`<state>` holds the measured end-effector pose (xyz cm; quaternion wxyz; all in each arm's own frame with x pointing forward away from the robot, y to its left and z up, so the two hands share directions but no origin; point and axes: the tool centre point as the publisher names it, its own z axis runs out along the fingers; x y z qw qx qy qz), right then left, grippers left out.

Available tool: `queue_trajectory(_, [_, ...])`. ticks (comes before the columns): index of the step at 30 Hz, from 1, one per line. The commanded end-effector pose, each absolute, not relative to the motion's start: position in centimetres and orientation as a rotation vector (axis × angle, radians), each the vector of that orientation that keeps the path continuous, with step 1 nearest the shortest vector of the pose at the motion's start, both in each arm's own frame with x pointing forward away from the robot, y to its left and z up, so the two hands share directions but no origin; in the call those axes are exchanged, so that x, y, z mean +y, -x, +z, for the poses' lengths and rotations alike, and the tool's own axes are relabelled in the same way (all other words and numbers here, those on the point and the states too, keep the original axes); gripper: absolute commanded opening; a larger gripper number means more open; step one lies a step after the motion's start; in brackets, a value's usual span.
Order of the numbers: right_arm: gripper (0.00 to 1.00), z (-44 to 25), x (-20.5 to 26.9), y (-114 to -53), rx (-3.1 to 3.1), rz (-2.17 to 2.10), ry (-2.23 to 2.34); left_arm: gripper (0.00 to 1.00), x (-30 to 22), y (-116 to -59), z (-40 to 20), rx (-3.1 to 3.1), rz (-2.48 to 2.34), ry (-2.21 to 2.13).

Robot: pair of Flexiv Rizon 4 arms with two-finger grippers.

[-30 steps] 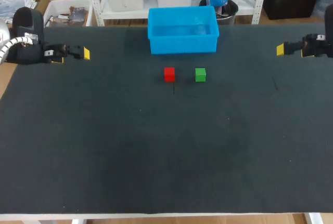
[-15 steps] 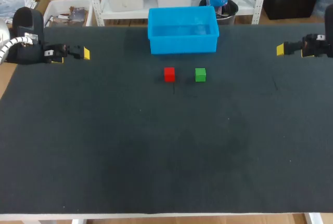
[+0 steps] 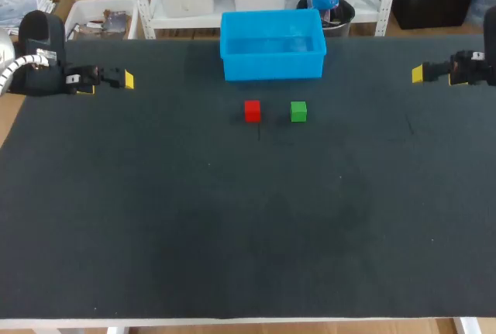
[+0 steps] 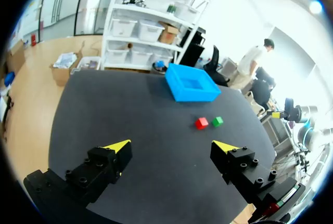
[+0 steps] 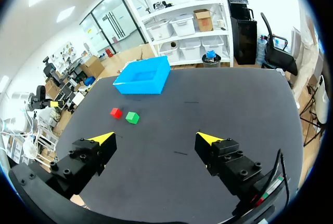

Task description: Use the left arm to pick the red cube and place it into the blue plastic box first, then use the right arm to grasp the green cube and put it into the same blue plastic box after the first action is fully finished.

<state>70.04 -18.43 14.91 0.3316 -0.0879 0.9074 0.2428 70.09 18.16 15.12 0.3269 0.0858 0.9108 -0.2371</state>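
Note:
A red cube [image 3: 252,111] and a green cube [image 3: 298,111] sit side by side on the black table, red on the left, just in front of the blue plastic box [image 3: 272,44] at the back middle. The box looks empty. My left gripper [image 3: 116,80] hangs open at the far left edge, well away from the cubes. My right gripper [image 3: 422,74] hangs open at the far right edge. In the left wrist view the red cube [image 4: 201,123], green cube [image 4: 217,121] and box [image 4: 192,82] lie far ahead of the open left gripper [image 4: 173,146]. The right wrist view shows them far ahead of the right gripper [image 5: 156,137].
The black table top [image 3: 248,225] stretches wide in front of the cubes, with its front edge near the bottom of the head view. Nothing else stands on it.

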Motion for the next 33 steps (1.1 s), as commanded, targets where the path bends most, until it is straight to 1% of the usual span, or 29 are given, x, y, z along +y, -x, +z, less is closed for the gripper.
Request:
queue_trajectory(1, [1.0, 14.9, -18.4, -70.0, 2.372, 0.634, 0.23, 1.0, 18.3, -70.1, 15.1, 2.382, -0.626, -0.227])
queue_trajectory(13, [1.0, 14.9, -18.4, -70.0, 2.372, 0.634, 0.23, 1.0, 18.3, -70.1, 15.1, 2.382, -0.626, -0.227])
queue_trajectory(18, [1.0, 14.9, -18.4, -70.0, 2.372, 0.634, 0.23, 1.0, 17.8, -71.1, 15.6, 2.475, -0.571, -0.171])
queue_trajectory(27, [1.0, 14.9, -18.4, -70.0, 2.372, 0.634, 0.23, 1.0, 14.5, -73.0, 16.6, 2.537, -0.394, -0.185])
queue_trajectory(33, [1.0, 14.9, -18.4, -70.0, 2.372, 0.634, 0.23, 1.0, 11.5, -73.7, 16.2, 2.563, -0.393, -0.181])
